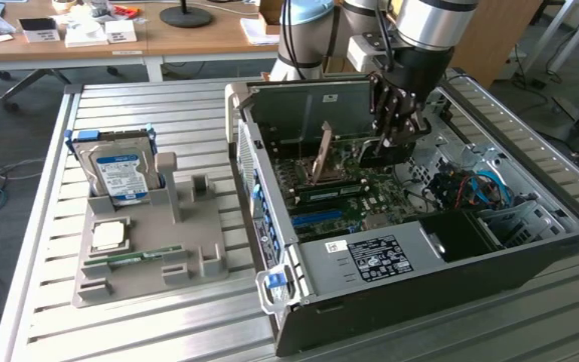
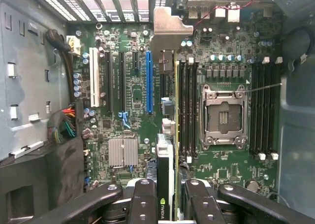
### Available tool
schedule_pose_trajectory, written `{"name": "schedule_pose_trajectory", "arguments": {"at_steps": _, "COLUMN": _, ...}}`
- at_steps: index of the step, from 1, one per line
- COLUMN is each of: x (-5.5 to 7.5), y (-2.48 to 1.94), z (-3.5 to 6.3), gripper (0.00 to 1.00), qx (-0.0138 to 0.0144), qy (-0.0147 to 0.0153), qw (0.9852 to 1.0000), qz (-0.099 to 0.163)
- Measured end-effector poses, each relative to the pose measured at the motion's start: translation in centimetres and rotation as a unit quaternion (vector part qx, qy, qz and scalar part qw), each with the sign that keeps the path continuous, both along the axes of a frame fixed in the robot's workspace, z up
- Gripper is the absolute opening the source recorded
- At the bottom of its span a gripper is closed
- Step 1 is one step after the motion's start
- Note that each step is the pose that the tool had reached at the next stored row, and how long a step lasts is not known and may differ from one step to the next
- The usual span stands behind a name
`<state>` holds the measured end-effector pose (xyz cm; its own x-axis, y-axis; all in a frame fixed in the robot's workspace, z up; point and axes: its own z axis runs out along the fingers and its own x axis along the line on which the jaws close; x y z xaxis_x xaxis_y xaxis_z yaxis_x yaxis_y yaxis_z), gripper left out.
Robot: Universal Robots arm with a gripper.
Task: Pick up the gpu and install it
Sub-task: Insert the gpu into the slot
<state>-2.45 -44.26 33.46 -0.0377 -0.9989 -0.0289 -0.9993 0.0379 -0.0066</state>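
Gpu (image 2: 165,165) clamped between jaws, edge-down over motherboard (image 2: 135,93) inside open computer case (image 1: 531,249) on desk (image 1: 169,105). Long axis runs toward case rear, silver bracket (image 2: 167,24) at far end, blue slot (image 2: 148,81) alongside.

The robot's smooth silver-grey metal arm tube (image 1: 425,23) carried pale blue-grey joint caps (image 1: 304,11), with a small white box (image 1: 367,51) mounted at the wrist. Its matte black linkage gripper (image 1: 395,137) had chunky black fingers (image 2: 142,204) studded with round pins.
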Motion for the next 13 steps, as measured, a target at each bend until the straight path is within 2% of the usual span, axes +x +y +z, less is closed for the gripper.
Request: {"name": "schedule_pose_trajectory", "arguments": {"at_steps": 13, "x": -0.5, "y": -0.02, "z": -1.21, "gripper": 0.27, "qx": 0.0000, "qy": 0.0000, "qw": 1.0000, "qz": 0.000}}
